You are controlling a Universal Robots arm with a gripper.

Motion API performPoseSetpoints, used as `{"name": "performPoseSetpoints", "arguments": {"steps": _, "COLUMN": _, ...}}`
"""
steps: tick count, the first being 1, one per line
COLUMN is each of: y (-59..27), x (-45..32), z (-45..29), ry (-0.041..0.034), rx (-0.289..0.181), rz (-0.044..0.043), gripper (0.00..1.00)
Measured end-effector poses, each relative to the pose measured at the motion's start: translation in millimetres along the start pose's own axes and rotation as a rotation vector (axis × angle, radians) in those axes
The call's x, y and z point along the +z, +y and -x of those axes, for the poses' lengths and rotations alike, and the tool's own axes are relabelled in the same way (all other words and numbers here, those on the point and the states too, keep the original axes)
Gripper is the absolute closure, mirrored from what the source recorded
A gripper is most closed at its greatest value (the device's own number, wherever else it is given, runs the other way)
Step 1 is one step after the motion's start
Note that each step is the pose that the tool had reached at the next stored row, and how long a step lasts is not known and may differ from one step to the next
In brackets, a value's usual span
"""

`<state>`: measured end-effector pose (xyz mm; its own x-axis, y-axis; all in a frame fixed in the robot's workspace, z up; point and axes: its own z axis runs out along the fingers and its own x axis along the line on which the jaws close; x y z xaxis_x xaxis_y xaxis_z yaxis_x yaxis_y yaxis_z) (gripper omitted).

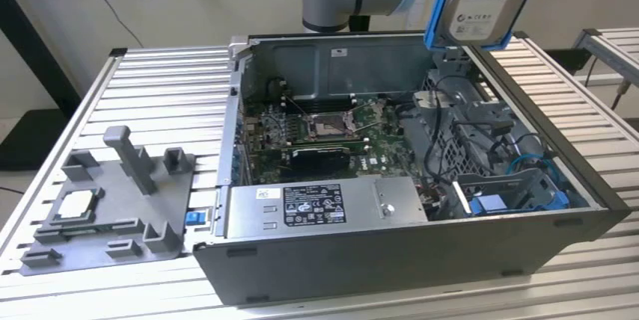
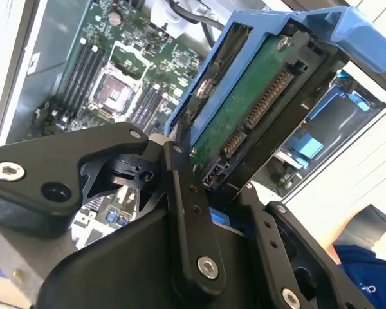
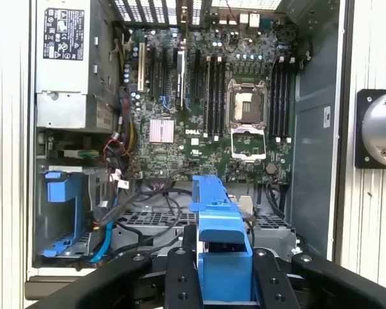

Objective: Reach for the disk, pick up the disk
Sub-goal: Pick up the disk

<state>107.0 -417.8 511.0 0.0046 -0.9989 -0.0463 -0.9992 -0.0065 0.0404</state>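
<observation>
The disk [image 1: 483, 6], a silver drive with a white label in a bright blue bracket, hangs upright in the air above the far right corner of the open computer case [image 1: 399, 253]. In the second wrist view the disk [image 2: 244, 109] shows its green circuit board and connector side. My gripper [image 2: 212, 187] is shut on its upper end, with black fingers on both sides. In the first wrist view the blue bracket [image 3: 222, 244] sits squeezed between the two fingers of the gripper [image 3: 224, 267], above the motherboard [image 3: 212, 109].
Inside the case lie a grey power supply box [image 1: 325, 206] with a sticker, loose cables [image 1: 439, 148] and a blue drive bay [image 1: 499, 204]. On the exterior view's left a grey fixture [image 1: 110, 208] holds a small silver chip [image 1: 78, 204]. All rest on a slatted metal table [image 1: 170, 88].
</observation>
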Motion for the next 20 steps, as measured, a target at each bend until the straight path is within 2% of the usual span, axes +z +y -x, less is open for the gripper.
{"name": "performPoseSetpoints", "arguments": {"steps": 11, "y": 0.1, "x": -0.5, "z": -20.1, "ry": 0.0001, "rx": 0.001, "rz": 0.0000, "gripper": 1.00}}
{"name": "performPoseSetpoints", "arguments": {"steps": 20, "y": 0.3, "x": -1.1, "z": -39.3, "ry": -0.0001, "rx": 0.001, "rz": -0.0001, "gripper": 1.00}}
